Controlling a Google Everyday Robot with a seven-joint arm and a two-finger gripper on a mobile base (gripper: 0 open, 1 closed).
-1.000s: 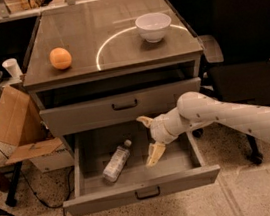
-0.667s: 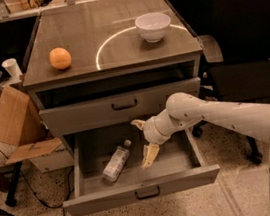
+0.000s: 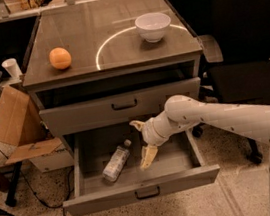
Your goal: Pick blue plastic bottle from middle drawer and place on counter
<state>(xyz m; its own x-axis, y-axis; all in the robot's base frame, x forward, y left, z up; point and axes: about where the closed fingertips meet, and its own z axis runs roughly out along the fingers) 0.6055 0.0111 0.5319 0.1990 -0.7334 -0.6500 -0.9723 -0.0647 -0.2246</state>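
The blue plastic bottle lies on its side in the tray of the middle drawer, which is pulled out, cap pointing to the back right. My gripper hangs inside the drawer just right of the bottle. It is open and empty, one finger up near the upper drawer's lower edge, the other down near the tray floor. It is not touching the bottle. The counter with its white ring is above.
An orange and a white bowl sit on the counter. The taller upper drawer stands slightly open above the gripper. A black chair is at the right, a cardboard box at the left.
My arm has moved left inside the drawer, bringing the open gripper closer to the bottle. The bottle has not moved.
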